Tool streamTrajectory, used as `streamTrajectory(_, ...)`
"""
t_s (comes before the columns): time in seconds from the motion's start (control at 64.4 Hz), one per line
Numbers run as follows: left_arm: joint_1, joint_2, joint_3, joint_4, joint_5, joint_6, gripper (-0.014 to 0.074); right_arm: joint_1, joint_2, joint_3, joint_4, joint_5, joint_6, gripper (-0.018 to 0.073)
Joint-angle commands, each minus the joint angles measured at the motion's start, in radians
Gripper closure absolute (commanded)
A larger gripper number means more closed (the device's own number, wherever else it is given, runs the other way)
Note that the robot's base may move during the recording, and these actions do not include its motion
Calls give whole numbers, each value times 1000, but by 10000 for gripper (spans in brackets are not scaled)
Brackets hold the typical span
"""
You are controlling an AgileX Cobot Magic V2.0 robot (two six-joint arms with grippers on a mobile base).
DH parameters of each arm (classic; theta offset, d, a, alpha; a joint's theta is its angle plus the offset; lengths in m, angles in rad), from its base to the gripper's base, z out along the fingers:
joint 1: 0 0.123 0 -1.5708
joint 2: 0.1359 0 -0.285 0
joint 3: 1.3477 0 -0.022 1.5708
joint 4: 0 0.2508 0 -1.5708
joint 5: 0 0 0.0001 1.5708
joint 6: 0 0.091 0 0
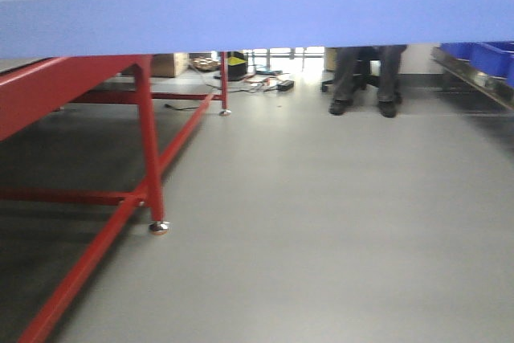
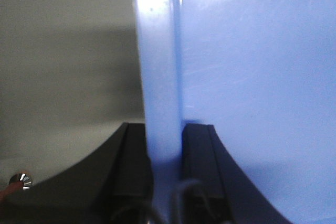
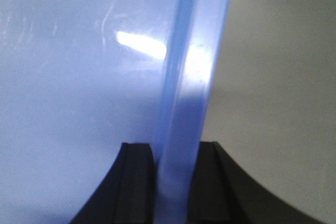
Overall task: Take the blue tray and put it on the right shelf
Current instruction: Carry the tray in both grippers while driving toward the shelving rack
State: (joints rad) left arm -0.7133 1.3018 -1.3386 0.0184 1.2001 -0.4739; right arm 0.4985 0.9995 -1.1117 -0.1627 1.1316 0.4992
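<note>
Front-facing view: the blue tray (image 1: 257,14) spans the whole upper edge of the frame, raised clear of the grey floor (image 1: 321,222), with its glossy side wall turned toward the camera. Below it, a red-framed bench (image 1: 148,142) stands at the left on a metal foot (image 1: 158,228). A seated person's legs (image 1: 365,78) show at the far side, and the right shelf (image 1: 474,79) sits at the far right edge carrying darker blue bins (image 1: 491,58), well apart from the tray. Left wrist view: the left claw (image 2: 167,132) is clenched on the tray's rim, which runs upright between its black fingers (image 2: 134,153), with the tray's surface to the right and the floor to the left. Right wrist view: the right claw (image 3: 175,150) likewise grasps the opposite rim between its fingers (image 3: 137,174), with the tray's surface to the left. Only the wrist views show the grips; only the front view shows the shelf.
</note>
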Motion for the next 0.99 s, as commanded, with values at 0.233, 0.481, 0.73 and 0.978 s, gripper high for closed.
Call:
streamTrajectory(0.233, -9, -27, -21, 37, 76, 31, 645, -1, -21, -31, -70, -56, -28, 503)
streamTrajectory(0.481, -9, -27, -21, 24, 76, 31, 645, -1, -21, -31, -70, -53, -28, 503)
streamTrajectory(0.73, -9, -27, -21, 14, 76, 31, 645, -1, -21, -31, -70, -52, -28, 503)
streamTrajectory(0.978, -9, -27, -21, 14, 78, 31, 645, -1, -21, -31, -70, -51, -28, 503)
